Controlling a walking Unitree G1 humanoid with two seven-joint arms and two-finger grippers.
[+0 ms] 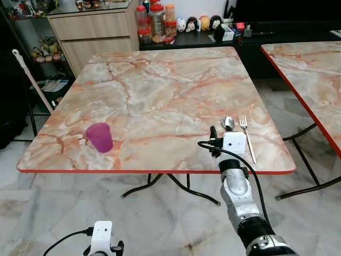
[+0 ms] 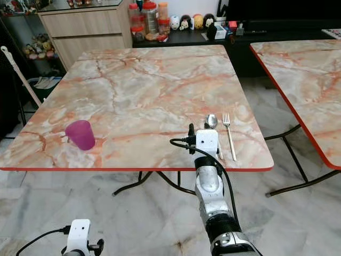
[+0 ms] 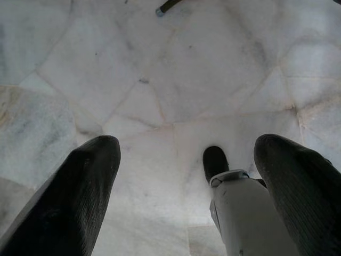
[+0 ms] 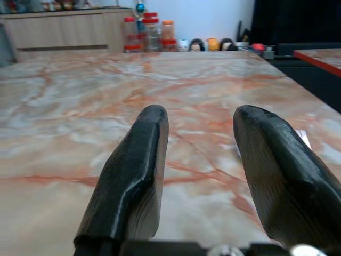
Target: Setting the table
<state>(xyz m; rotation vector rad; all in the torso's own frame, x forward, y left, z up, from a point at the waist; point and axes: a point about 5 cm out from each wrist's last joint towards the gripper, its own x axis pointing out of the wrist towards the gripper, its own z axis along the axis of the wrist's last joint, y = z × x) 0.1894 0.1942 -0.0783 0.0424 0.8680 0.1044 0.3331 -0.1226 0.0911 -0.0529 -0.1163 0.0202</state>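
A silver metal spoon and silver metal fork lie side by side near the front right edge of the marble-patterned table. The right gripper hovers at them, fingers apart, holding nothing. A translucent purple plastic cup stands front left. The left gripper hangs open over the floor.

No readable text anywhere. Jars and small boxes on the dark counter, upper middle of the head views, carry labels, but too small and blurred to read. No markings on the wrist camera housing.
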